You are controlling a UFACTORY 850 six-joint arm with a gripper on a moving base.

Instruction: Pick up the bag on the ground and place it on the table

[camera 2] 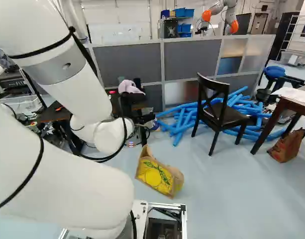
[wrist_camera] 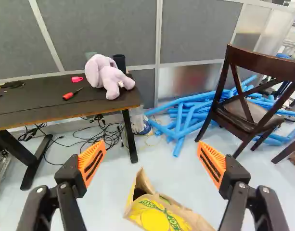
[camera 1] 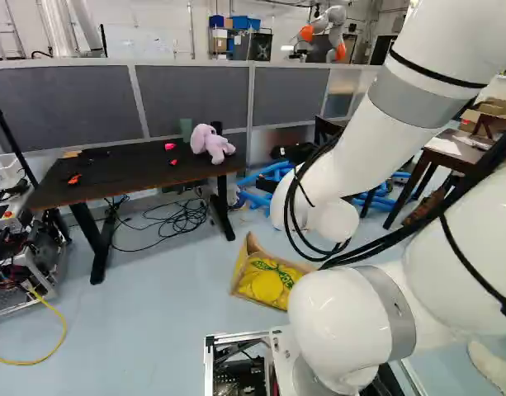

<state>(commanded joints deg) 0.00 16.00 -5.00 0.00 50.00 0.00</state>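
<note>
Tool (wrist_camera: 151, 154) — wide open, empty | wrist view only | yellow bag (camera 2: 156, 177) — all three views

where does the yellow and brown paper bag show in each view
Left base view: the yellow and brown paper bag, just below centre.
Right base view: also just below centre.
Wrist view: framed by the open black claw.
Shared landmark: lilac plush toy on the dark rectangular table.

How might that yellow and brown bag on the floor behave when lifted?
The bag looks fairly floppy, since its sides crease and slump. It may sag or swing, as it lies tipped over. Its open mouth could let any contents slide out.
</note>
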